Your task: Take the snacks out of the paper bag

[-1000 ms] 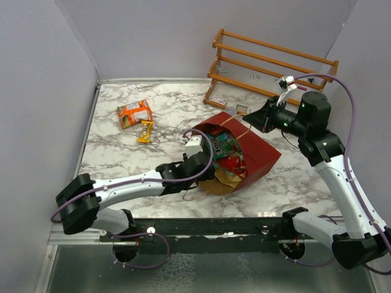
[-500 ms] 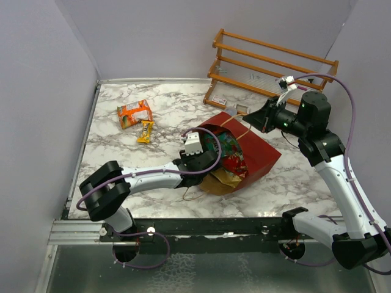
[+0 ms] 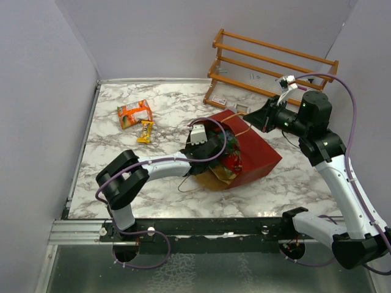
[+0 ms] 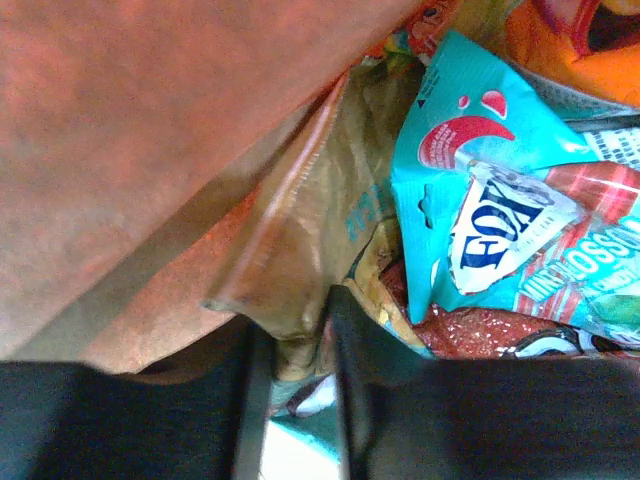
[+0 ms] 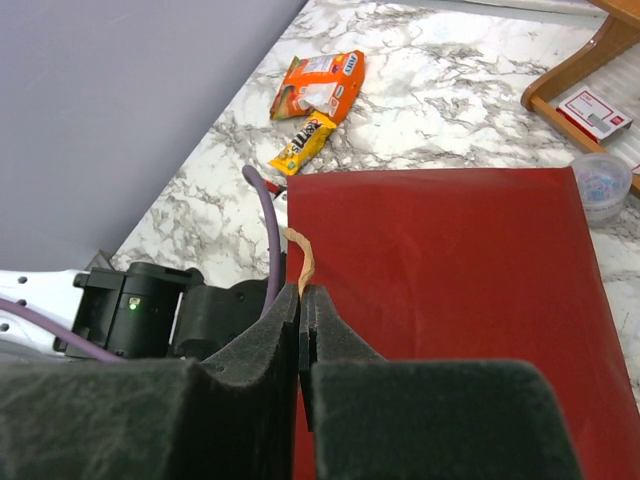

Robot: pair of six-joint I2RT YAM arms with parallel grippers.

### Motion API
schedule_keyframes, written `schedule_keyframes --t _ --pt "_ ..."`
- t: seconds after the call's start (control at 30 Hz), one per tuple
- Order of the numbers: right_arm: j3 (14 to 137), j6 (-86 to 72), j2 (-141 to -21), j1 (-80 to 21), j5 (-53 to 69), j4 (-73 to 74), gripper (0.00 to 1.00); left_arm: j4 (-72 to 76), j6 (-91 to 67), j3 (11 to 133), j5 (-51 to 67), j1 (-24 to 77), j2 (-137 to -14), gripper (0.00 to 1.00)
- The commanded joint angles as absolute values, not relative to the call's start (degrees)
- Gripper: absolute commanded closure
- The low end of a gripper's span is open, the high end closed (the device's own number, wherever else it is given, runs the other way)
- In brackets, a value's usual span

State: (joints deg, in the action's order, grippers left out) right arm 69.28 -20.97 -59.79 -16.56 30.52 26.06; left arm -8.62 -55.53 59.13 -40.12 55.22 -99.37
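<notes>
The red paper bag [image 3: 256,152] lies on its side, mouth toward the left. My left gripper [image 3: 214,149] is inside the mouth. In the left wrist view my left gripper [image 4: 295,350] pinches the crumpled corner of the tan-and-blue pouch [image 4: 300,230] against the brown bag wall [image 4: 130,150]. A teal packet [image 4: 480,200], a red one [image 4: 480,330] and an orange one [image 4: 580,40] lie beside it. My right gripper [image 3: 255,116] is shut on the bag's string handle [image 5: 303,262] above the bag's red side [image 5: 450,280].
An orange packet [image 3: 135,113] and a yellow bar [image 3: 145,130] lie on the marble table at the far left. The orange wooden rack [image 3: 269,64] stands at the back right, with a small clear cup [image 3: 239,110] in front of it. A loose handle loop [image 3: 189,186] trails from the bag.
My left gripper has pushed toward the back of the table, from the bag's mouth deeper among the packets. The bag has shifted slightly. The right arm has held still.
</notes>
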Motion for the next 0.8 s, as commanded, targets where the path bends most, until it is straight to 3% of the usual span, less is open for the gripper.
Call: schedule_keyframes --t 0.0,0.2,0.77 --pt "71.38 -21.34 -59.42 -16.61 31.3 26.29 0.98 -6.14 -51.35 61.86 -34.93 54.84 -100.55 0.79" --pt "70.55 -21.51 -59.08 -16.61 30.95 25.93 0.98 -6.12 -50.19 60.16 -30.38 54.86 -95.31 1.0" --pt "68.44 -23.26 -56.35 -16.61 24.08 23.6 0.98 -0.62 -42.59 48.56 -7.58 54.84 -62.27 1.0"
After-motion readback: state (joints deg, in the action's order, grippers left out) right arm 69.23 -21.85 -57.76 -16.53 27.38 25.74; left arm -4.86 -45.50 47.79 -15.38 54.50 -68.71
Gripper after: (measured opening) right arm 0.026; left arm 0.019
